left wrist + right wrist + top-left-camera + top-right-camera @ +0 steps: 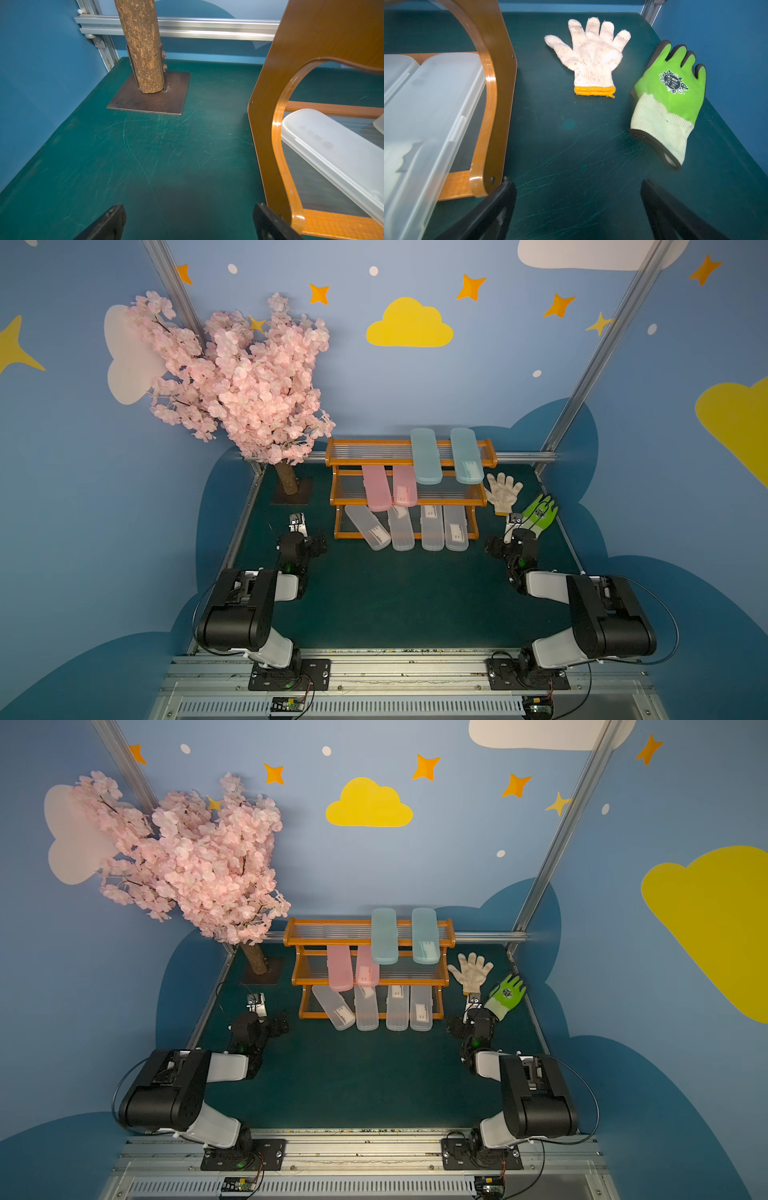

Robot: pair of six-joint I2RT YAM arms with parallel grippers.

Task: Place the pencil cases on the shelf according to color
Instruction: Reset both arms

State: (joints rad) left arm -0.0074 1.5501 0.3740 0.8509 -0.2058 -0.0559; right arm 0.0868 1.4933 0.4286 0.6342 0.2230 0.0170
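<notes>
Hovering low over the green surface (145,166), the left claw (188,220) is standing spread wide and empty, as is the right claw (578,209). The shelf (409,501) is sitting between them, carrying blue pencil cases (426,456) on top, pink pencil cases (376,487) midway, and clear pencil cases (432,529) lowest.

Shelf (353,463) at rear centre of bench (395,597): two pencil cases (426,456) on top tier, two on middle, four on bottom. Tree (286,479) stands left; gloves (503,491) lie right.
</notes>
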